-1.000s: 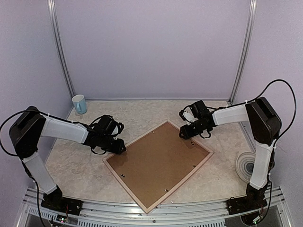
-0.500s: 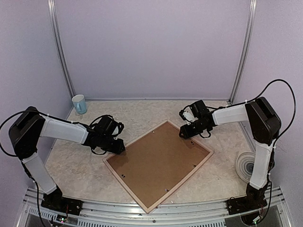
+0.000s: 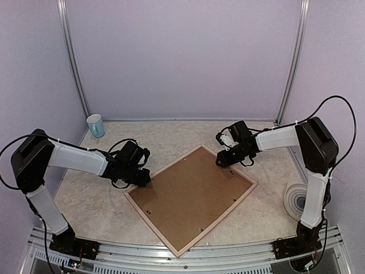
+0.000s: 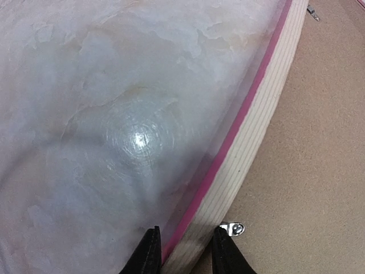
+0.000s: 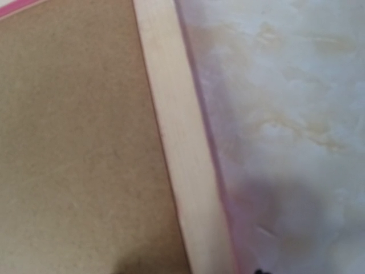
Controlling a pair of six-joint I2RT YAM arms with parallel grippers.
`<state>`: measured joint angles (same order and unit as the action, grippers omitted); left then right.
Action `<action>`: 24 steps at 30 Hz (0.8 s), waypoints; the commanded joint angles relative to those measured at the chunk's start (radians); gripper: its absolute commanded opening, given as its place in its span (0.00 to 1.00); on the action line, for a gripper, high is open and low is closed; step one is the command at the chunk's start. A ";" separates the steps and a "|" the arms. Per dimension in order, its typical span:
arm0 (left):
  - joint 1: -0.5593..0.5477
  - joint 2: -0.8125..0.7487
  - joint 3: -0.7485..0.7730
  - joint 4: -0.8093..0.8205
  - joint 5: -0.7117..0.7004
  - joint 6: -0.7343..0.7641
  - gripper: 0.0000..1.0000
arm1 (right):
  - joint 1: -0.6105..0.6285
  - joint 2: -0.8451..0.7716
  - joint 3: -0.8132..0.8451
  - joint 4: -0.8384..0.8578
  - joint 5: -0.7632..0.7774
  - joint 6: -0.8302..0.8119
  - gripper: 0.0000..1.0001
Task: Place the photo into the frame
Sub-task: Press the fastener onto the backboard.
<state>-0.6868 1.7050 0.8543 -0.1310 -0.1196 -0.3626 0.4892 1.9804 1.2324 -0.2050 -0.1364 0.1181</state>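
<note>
The frame lies face down on the table, pale wood back up, with a brown backing board filling it. My left gripper is at the frame's left corner. In the left wrist view it is shut across the pale rail, one finger at the pink outer edge and the other by a metal tab. My right gripper hovers low over the upper right rail. Its fingers hardly show, so I cannot tell how the jaws stand. The photo is hidden.
A pale blue cup stands at the back left corner. A white round disc lies at the right edge beside the right arm. Marbled tabletop surrounds the frame, with purple walls close on three sides.
My left gripper's jaws have narrowed onto the frame's rail. The right arm and the frame have stayed put.
</note>
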 commanded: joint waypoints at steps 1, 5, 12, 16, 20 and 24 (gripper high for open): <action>0.001 0.044 -0.030 -0.074 -0.084 -0.044 0.24 | 0.000 0.019 0.014 -0.031 -0.034 0.002 0.52; 0.001 0.047 -0.042 -0.044 -0.073 -0.059 0.24 | 0.000 0.018 0.015 -0.036 -0.034 -0.001 0.52; 0.006 -0.015 -0.062 0.011 -0.080 -0.101 0.32 | 0.000 0.007 0.016 -0.036 -0.043 0.002 0.52; 0.006 -0.039 -0.071 0.049 -0.105 -0.132 0.39 | 0.000 -0.008 0.016 -0.041 -0.048 0.007 0.52; 0.009 -0.087 -0.099 0.082 -0.134 -0.161 0.44 | 0.000 -0.037 0.015 -0.059 -0.041 0.010 0.53; 0.025 -0.151 -0.098 0.084 -0.121 -0.149 0.50 | 0.000 -0.060 0.017 -0.079 -0.024 0.017 0.55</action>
<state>-0.6834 1.6249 0.7547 -0.0597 -0.2066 -0.4950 0.4881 1.9724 1.2335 -0.2379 -0.1642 0.1242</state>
